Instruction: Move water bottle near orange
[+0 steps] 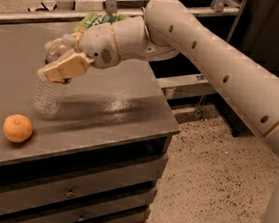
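Observation:
The water bottle (pixel 48 96) is a clear ribbed plastic bottle, tilted with its top leaning right, its base at or just above the grey table top (pixel 115 105). My gripper (pixel 64 67) is closing on the bottle's upper part, and a tan finger (pixel 69 67) lies across it. The bottle's cap and label are hidden behind the gripper. The orange (pixel 18 128) lies on the table near the front left, a short way down and left of the bottle's base.
A green snack bag (pixel 96 20) lies at the back of the table behind my wrist. The table's front edge has drawers (pixel 70 192) below it. A speckled floor (pixel 207 181) lies to the right. A rail (pixel 39 15) runs behind the table.

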`<state>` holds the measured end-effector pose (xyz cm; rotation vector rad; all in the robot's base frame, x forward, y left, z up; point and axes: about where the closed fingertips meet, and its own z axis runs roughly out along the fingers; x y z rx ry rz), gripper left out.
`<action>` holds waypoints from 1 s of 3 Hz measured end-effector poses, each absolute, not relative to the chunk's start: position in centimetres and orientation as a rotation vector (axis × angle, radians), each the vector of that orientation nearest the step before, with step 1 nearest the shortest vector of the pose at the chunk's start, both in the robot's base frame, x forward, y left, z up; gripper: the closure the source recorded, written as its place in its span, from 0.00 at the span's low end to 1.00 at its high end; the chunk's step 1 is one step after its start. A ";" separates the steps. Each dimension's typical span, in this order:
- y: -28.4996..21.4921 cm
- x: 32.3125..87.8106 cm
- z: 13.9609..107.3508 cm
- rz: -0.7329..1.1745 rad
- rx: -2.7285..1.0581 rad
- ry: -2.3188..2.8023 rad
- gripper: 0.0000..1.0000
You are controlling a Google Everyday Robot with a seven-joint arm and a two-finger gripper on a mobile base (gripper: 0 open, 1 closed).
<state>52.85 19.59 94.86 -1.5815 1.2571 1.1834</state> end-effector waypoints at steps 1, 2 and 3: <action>19.1 53.6 95.7 1.166 -1.617 1.273 0.87; 19.2 54.4 96.3 1.161 -1.695 1.286 1.00; 19.7 54.7 96.5 1.160 -1.787 1.293 1.00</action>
